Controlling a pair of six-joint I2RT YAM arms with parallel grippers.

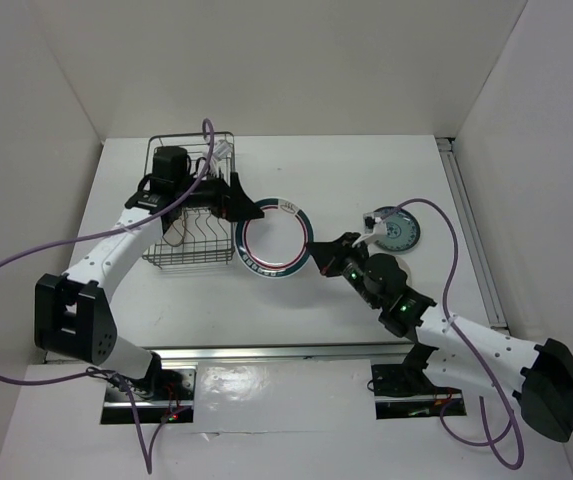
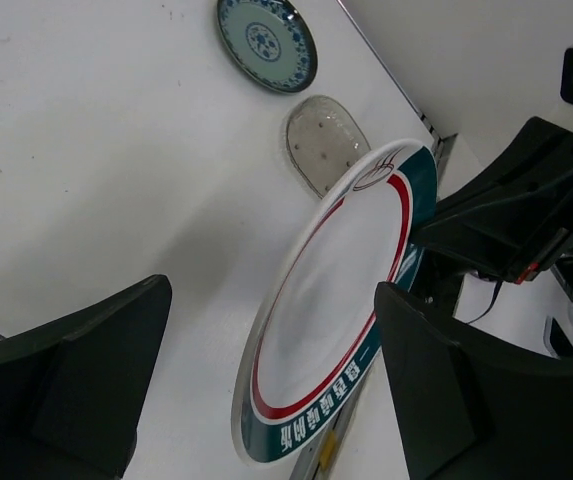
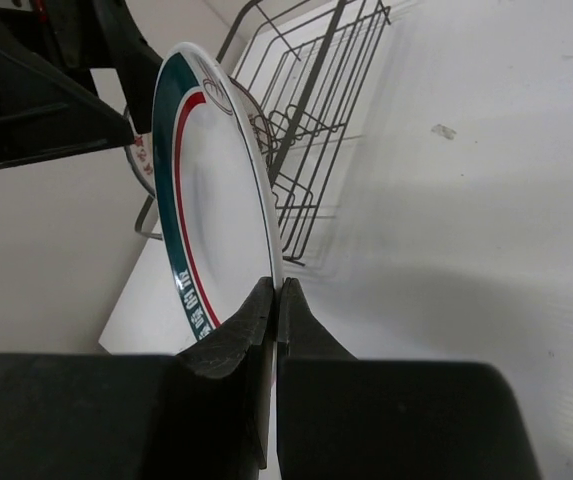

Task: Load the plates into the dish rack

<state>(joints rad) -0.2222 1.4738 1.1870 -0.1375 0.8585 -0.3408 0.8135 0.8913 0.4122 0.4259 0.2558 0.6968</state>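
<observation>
My right gripper (image 3: pixel 277 295) is shut on the rim of the white plate with the green-red ring (image 3: pixel 211 200) and holds it roughly level above the table (image 1: pixel 366 170). In the top view this plate (image 1: pixel 273 242) hangs just right of the dish rack (image 1: pixel 191 258), with the right gripper (image 1: pixel 323 256) at its right rim. My left gripper (image 1: pixel 238 202) is wide open at the plate's left rim. Its wrist view shows the plate (image 2: pixel 336 290) between the two fingers. The small teal patterned plate (image 1: pixel 399 231) and a small grey plate (image 2: pixel 324 143) lie flat on the table.
The dark wire rack (image 3: pixel 316 90) stands at the back left, near the white side wall. Part of another plate with red marks (image 3: pixel 144 165) shows behind the held plate. A metal rail (image 1: pixel 471 230) runs along the table's right edge. Purple cables trail from both arms.
</observation>
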